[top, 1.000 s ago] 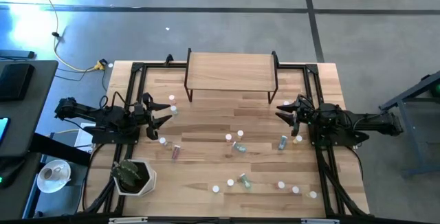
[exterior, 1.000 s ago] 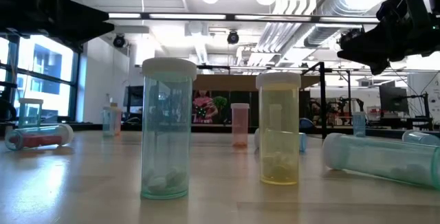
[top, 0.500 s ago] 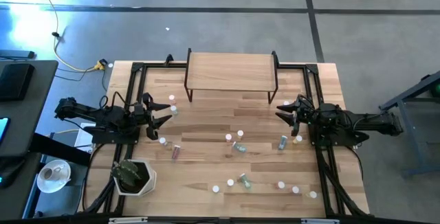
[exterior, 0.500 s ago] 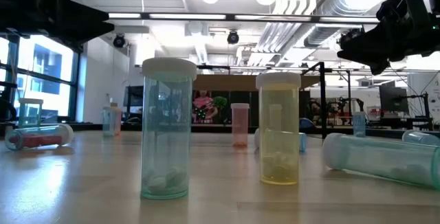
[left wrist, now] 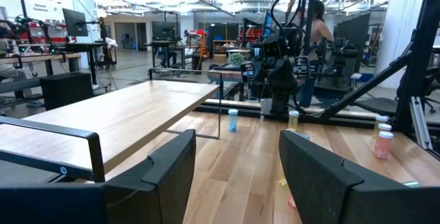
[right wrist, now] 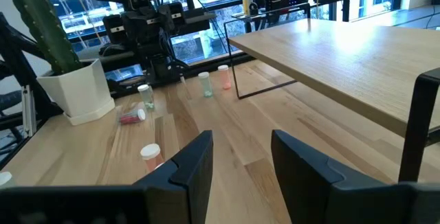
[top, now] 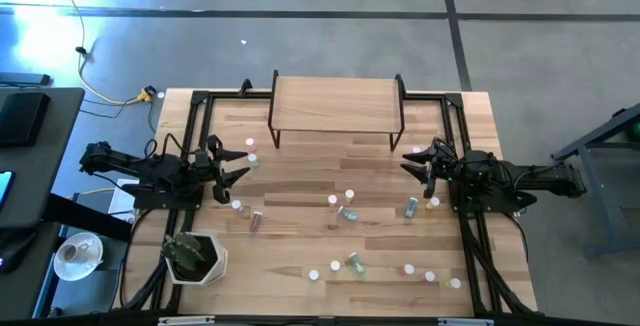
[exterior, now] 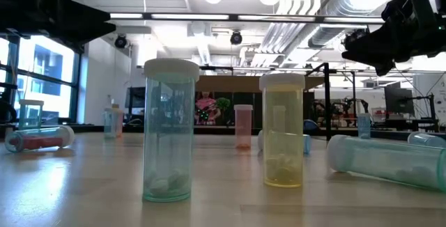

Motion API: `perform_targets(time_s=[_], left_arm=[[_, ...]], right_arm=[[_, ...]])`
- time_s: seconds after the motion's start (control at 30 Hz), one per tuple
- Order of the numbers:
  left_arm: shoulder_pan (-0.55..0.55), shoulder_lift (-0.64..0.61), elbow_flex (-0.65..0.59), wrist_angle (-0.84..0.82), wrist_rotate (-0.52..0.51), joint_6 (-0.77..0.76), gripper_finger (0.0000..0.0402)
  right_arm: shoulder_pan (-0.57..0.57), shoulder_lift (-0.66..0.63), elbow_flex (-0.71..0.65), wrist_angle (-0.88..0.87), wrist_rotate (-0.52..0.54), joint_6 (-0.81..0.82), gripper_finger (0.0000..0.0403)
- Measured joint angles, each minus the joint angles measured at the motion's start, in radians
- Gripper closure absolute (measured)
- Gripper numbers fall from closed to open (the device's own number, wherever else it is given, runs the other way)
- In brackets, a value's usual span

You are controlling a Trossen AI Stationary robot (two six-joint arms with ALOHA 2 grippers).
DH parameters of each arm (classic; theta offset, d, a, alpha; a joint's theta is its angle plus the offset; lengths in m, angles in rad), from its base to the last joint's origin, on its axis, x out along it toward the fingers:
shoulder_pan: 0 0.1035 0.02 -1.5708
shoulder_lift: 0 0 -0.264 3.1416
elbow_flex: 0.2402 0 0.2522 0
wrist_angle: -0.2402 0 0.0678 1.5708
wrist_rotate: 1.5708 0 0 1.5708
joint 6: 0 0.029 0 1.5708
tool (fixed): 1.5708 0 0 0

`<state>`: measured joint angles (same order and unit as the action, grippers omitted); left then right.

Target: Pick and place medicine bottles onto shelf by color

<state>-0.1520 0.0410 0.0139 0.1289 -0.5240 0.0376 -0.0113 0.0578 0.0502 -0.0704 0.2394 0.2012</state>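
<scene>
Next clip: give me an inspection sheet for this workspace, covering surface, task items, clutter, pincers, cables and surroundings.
Surface: wooden table, bare between the bottles.
Job's things: shelf at the far edge, nothing on it; medicine bottles scattered across the table, some upright, some lying.
Clutter: potted cactus at the near left corner.
Pincers: left pincer open, holding nothing, above the left edge; right pincer open, holding nothing, above the right edge.
Cables: yellow cable on the floor to the left.
Surroundings: concrete floor; a person at a workbench beyond the table.
</scene>
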Motion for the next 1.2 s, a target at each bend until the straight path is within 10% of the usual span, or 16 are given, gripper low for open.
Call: perform_targets(time_s=[1.2], left_arm=[[0.0, 0.0, 0.0, 0.0, 0.0, 0.0, 0.0202]], right_arm=[[0.0, 0.0, 0.0, 0.001, 0.0, 0.031, 0.0263]])
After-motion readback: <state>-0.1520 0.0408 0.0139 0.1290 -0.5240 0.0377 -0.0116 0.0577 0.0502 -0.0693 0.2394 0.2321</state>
